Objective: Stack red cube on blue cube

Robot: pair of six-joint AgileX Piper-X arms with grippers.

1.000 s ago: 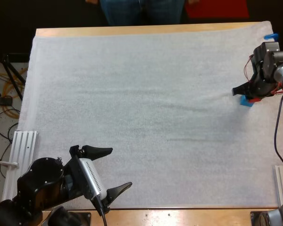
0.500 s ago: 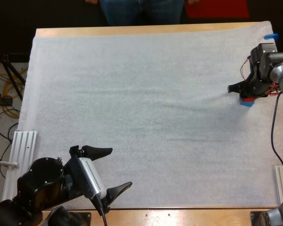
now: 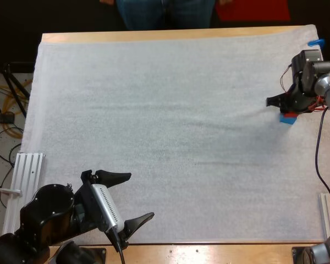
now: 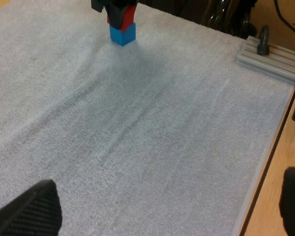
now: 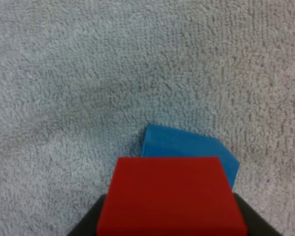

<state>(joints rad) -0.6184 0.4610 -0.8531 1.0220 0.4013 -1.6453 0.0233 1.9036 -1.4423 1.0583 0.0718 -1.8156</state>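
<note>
At the mat's far right, my right gripper is shut on the red cube, holding it directly over the blue cube. The left wrist view shows the red cube on or just above the blue cube, shifted a little to one side, with the right gripper over it. From the right wrist, the red cube covers most of the blue cube. My left gripper stands open near the mat's front left edge, nothing between its fingers.
A person's legs stand beyond the table's far side. One aluminium rail lies off the mat's left edge, another at the right. The white mat stretches bare between the arms.
My right gripper, still holding the red cube, has shifted slightly toward the mat's middle over the blue cube. The left arm has not moved.
</note>
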